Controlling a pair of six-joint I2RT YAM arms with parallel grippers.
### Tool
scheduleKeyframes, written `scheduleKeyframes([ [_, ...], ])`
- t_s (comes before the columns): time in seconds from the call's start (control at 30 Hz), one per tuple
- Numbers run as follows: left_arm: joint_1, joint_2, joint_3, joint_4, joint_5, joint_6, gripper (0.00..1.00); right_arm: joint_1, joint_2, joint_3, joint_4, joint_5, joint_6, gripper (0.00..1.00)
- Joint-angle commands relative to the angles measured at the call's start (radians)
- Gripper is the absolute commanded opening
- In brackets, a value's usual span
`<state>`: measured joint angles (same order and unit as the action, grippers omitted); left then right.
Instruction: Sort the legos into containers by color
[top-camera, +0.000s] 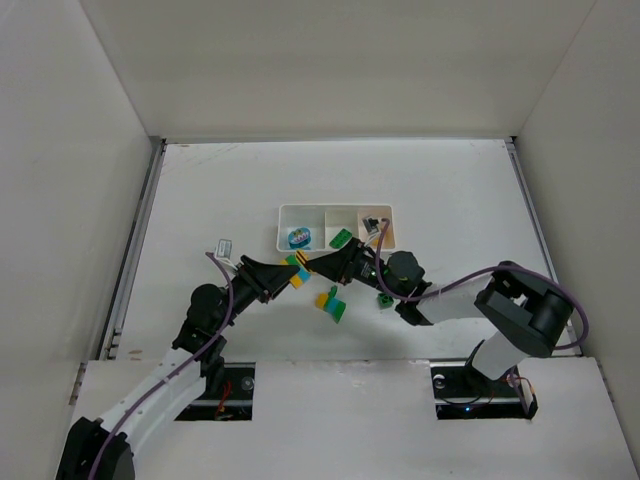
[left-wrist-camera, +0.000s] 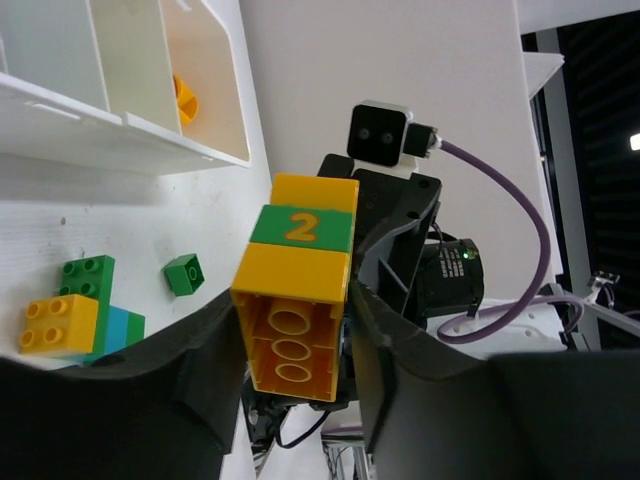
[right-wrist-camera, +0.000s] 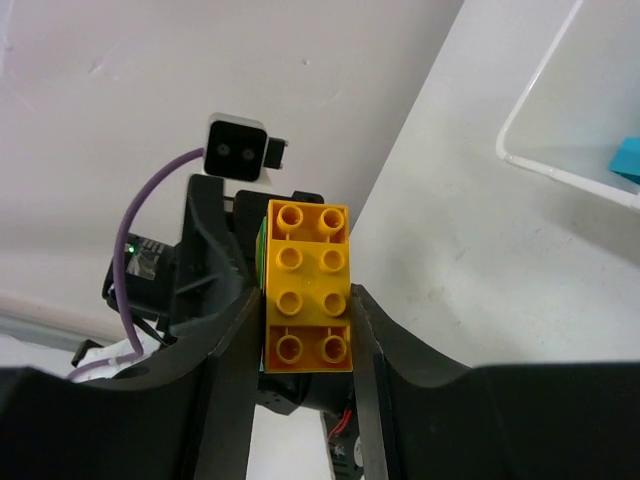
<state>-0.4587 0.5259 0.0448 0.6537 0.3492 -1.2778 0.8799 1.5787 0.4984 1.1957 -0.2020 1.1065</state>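
Observation:
A stack of legos (top-camera: 298, 270), yellow with a green layer marked "2", hangs above the table between both grippers. My left gripper (top-camera: 285, 273) is shut on its hollow yellow end (left-wrist-camera: 293, 335). My right gripper (top-camera: 318, 267) is shut on the studded yellow end (right-wrist-camera: 306, 300). The white three-compartment tray (top-camera: 334, 209) lies just beyond. It holds a teal brick (top-camera: 298, 237) on the left, a green one (top-camera: 340, 238) in the middle and an orange piece (left-wrist-camera: 185, 100) on the right. A yellow, teal and green cluster (top-camera: 330, 303) and a small green brick (top-camera: 384, 300) lie on the table.
The two grippers face each other closely, fingertips nearly meeting around the stack. The loose cluster (left-wrist-camera: 75, 310) and the small green brick (left-wrist-camera: 184, 274) lie under and just in front of them. White enclosure walls (top-camera: 90, 150) stand on three sides.

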Motion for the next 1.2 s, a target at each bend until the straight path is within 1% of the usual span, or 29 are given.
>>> scheduleKeyframes([
  [0.0,-0.008,0.011,-0.011,0.055,-0.007,0.023,0.36,0.017,-0.013,0.031,0.036,0.021,-0.014,0.33],
  [0.1,-0.011,0.017,-0.011,0.057,-0.007,0.024,0.32,0.02,-0.006,0.035,0.039,0.023,-0.011,0.33],
  [0.2,-0.013,0.014,-0.01,0.054,-0.009,0.029,0.23,0.02,0.0,0.042,0.039,0.015,-0.004,0.33],
  [0.27,-0.013,0.002,-0.011,0.046,-0.003,0.034,0.17,0.017,-0.023,0.028,0.036,0.013,-0.004,0.33],
  [0.37,-0.013,-0.015,-0.026,0.037,0.005,0.044,0.12,-0.02,-0.08,-0.003,0.019,0.006,-0.004,0.33],
  [0.5,-0.014,-0.007,-0.042,0.023,0.008,0.07,0.09,-0.069,-0.164,-0.023,-0.042,-0.014,-0.019,0.33],
  [0.83,-0.019,0.023,-0.014,0.017,0.019,0.112,0.09,-0.143,-0.321,-0.038,-0.22,-0.004,-0.1,0.34],
  [0.93,-0.011,0.04,0.013,0.017,0.019,0.121,0.1,-0.184,-0.382,-0.032,-0.347,0.022,-0.151,0.34],
  [1.03,-0.007,0.072,0.075,-0.006,0.019,0.141,0.1,-0.206,-0.443,0.012,-0.571,0.12,-0.247,0.34],
  [1.07,-0.005,0.081,0.098,-0.018,0.017,0.153,0.11,-0.21,-0.465,0.043,-0.676,0.184,-0.305,0.34],
  [1.17,0.005,0.115,0.161,-0.063,0.016,0.213,0.12,-0.204,-0.483,0.123,-0.899,0.381,-0.424,0.35],
])
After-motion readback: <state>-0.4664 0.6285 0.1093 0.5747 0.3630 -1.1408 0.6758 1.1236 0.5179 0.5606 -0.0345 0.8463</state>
